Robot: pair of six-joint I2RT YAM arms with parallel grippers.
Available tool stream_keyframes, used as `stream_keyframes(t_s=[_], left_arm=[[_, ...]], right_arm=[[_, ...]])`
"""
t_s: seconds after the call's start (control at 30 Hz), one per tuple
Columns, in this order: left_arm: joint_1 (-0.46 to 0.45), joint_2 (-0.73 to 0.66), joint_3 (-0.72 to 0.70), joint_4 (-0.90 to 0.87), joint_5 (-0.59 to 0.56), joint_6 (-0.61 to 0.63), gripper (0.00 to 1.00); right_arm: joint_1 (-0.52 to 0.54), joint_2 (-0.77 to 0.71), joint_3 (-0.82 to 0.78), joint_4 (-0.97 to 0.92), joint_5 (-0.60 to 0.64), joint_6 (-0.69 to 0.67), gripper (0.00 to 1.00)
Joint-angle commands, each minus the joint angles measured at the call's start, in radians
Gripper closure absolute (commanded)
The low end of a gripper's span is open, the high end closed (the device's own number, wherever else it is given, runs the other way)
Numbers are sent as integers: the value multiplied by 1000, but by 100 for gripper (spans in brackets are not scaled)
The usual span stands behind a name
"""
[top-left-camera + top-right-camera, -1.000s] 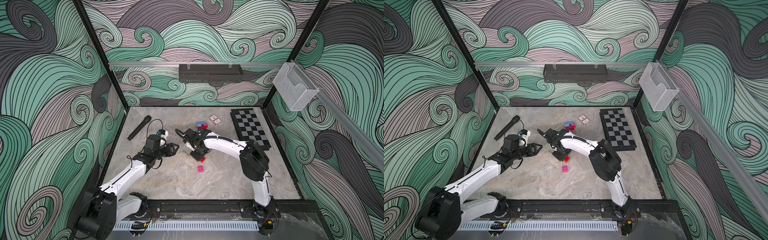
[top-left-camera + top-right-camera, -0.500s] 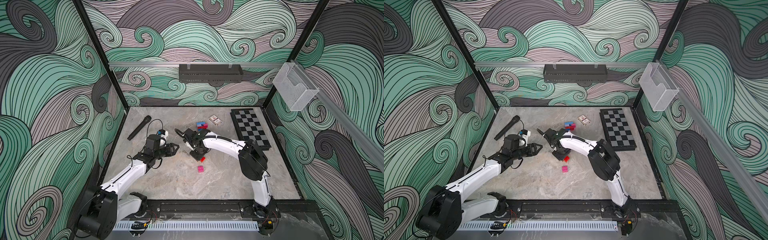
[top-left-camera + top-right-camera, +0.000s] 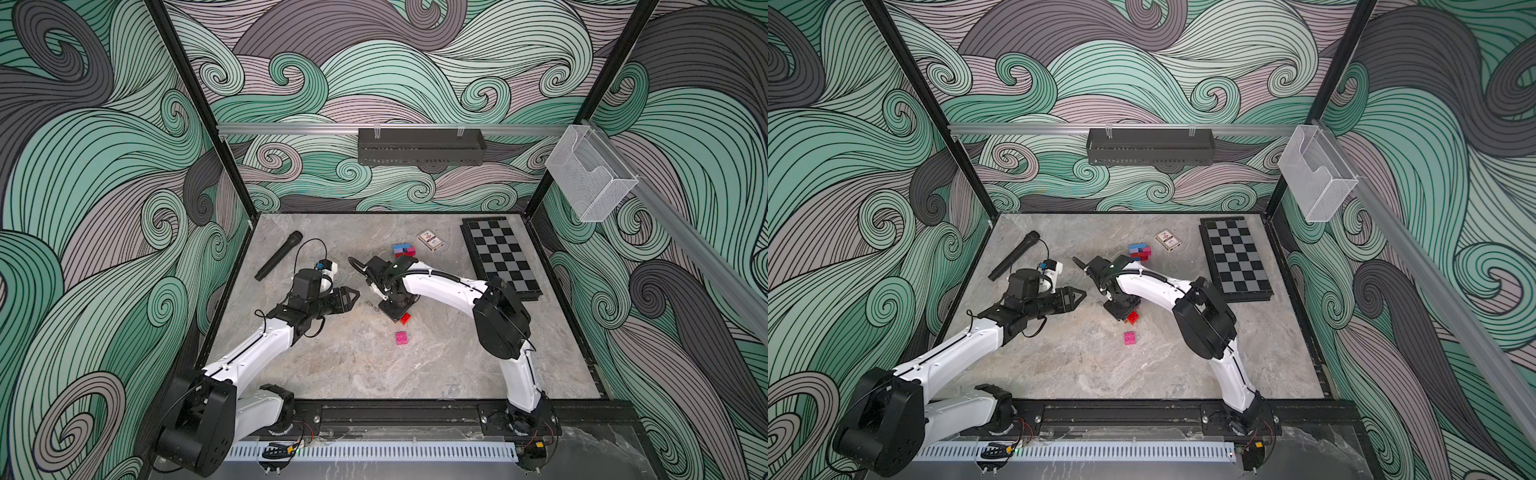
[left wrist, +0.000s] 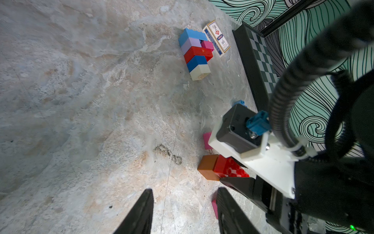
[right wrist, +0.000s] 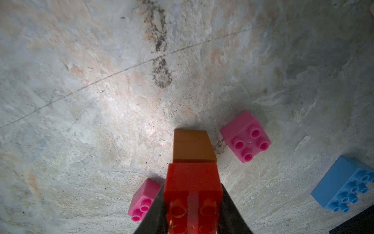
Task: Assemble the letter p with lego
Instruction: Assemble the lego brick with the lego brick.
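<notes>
Lengthwise, right gripper (image 5: pixel 191 204) clamps red brick (image 5: pixel 192 180) — orange brick (image 5: pixel 193 147) outermost, studs wristward.

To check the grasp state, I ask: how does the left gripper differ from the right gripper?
The left gripper stands open and empty; the right gripper is shut on a red brick joined to an orange brick. The left gripper reaches down at a slant, while the right gripper points down at the table. Both have black fingers.
</notes>
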Motion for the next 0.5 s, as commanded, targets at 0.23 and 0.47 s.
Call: stream_keyframes(t_s=[0.23,0.47], left_arm=[[12,18,4,17,27,-6,49],[13,32,6,25,38,-10,49]], right_arm=[[-13,83,19,-45,-127,4,82],[-16,114,31,-71,-175,-7,83]])
